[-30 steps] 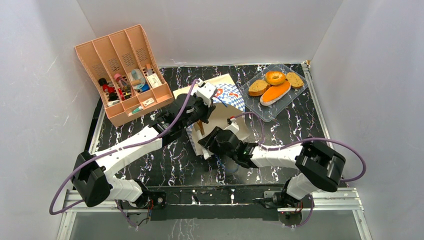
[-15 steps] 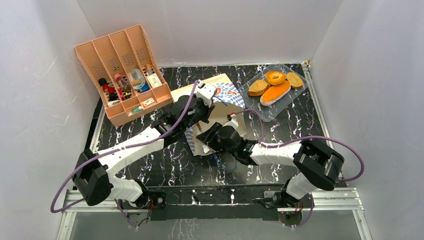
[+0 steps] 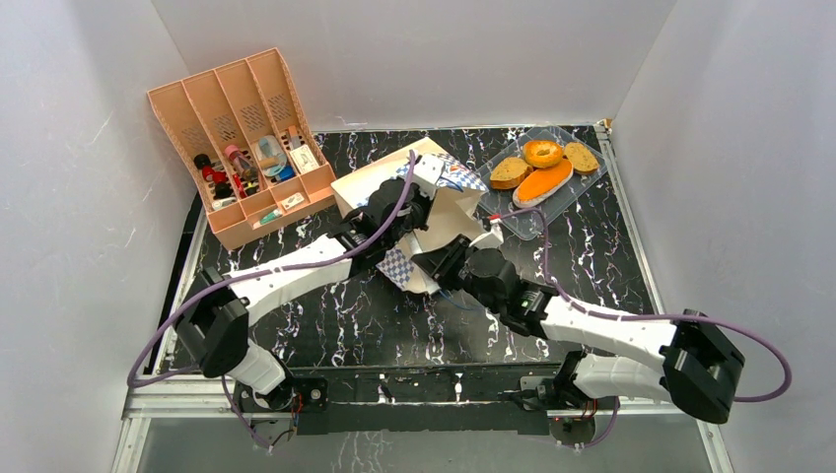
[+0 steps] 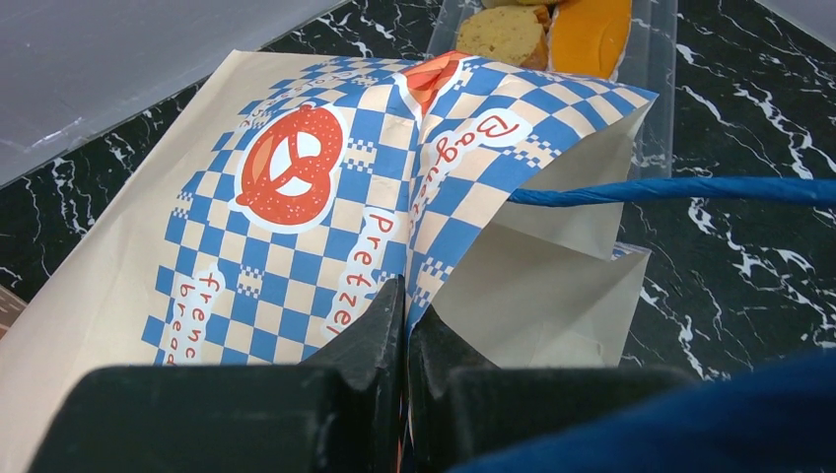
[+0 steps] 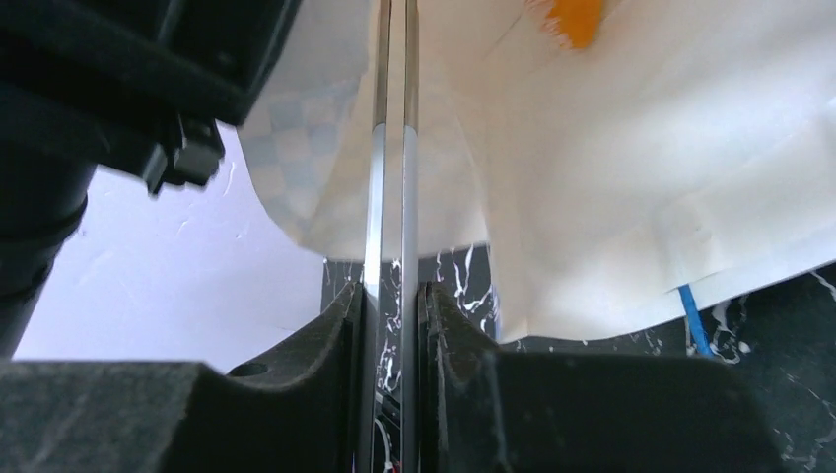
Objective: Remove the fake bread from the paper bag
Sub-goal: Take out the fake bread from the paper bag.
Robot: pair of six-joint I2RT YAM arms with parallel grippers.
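four breads (image 3: pixel 543 184) sit in tray (image 3: pixel 537 219) beyond l claw (image 4: pixel 406 325), clamped on bag (image 4: pixel 296 197) rim. r claw (image 5: pixel 391 296) squeezes tongs (image 5: pixel 392 148), reaching into bag ahead. next: probe for leftovers, an orange patch shows inside.

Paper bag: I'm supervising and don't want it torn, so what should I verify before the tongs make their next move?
1. Bag pinned: ok; jaws of the left gripper are shut on the checkered band of the paper bag.
2. Tool held: ok; the right gripper clamps the tongs.
3. Mouth open: ok; the cream inside faces the right wrist camera.
4. Bread between the blades: not ok; where visible they lie together, with nothing between.
5. Bread left inside: cannot tell; only an orange patch shows beside the blades.
6. The blue cord clear of the blades: ok; it lies off to one side.
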